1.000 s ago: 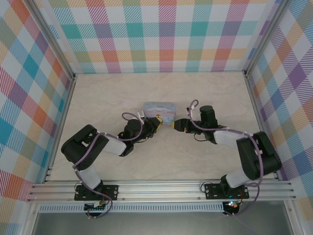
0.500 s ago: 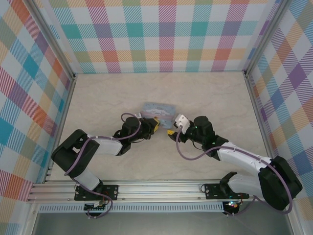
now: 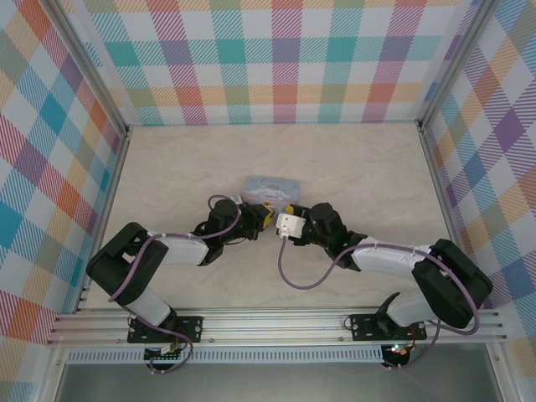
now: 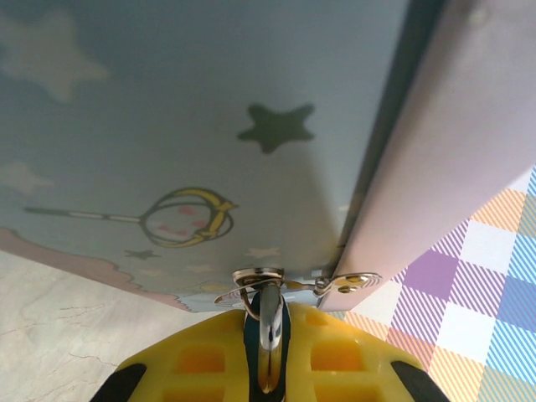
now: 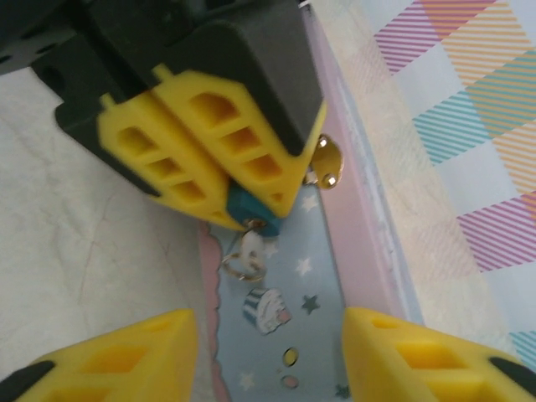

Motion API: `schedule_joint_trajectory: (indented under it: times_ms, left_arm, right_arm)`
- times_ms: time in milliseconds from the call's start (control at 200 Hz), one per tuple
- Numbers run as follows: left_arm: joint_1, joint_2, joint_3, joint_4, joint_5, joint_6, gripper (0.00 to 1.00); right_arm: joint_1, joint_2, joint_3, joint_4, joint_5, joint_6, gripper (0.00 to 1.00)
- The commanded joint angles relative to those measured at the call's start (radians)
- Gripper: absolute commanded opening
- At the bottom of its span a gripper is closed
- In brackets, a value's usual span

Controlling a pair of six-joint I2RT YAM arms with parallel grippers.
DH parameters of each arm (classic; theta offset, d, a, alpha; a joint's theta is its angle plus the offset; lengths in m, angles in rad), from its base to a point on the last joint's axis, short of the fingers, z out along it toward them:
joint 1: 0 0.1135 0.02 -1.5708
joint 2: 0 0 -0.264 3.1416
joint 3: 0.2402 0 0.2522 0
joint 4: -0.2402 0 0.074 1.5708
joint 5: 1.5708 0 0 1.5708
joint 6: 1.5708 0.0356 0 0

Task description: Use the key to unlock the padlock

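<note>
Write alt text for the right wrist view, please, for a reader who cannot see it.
The left gripper pinches the tiny blue-teal padlock between its yellow fingers, a small metal ring hanging beneath it, by the pastel-blue tin. The right gripper's own yellow fingers stand open in the foreground.

Above the aluminium rail (image 3: 276, 322), the left arm (image 3: 180, 249) and right arm (image 3: 389, 255) share black joints, white link shells and looping lilac cables (image 3: 223, 198); fingers (image 5: 394, 347) are yellow (moulded with rectangular hollows), black-backed.
</note>
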Motion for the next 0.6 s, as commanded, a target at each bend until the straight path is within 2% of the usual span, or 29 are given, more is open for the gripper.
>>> schedule_joint_trajectory:
  times_ms: [0,95,435,595]
  left_arm:
    - [0.009,-0.034,0.015,-0.002,0.008,-0.019,0.0]
    - [0.009,-0.028,0.017,0.001,0.01,-0.025,0.0]
    - [0.009,-0.025,0.016,0.008,0.009,-0.033,0.0]
    - [0.009,-0.024,0.016,0.01,0.009,-0.033,0.0]
  right_arm:
    - [0.007,0.025,0.048,0.069,0.0,-0.022,0.44]
    - [0.016,0.051,0.06,0.075,0.002,-0.02,0.4]
    - [0.044,0.093,0.047,0.096,0.028,-0.041,0.38]
    - [0.047,0.115,0.062,0.097,0.034,-0.031,0.3]
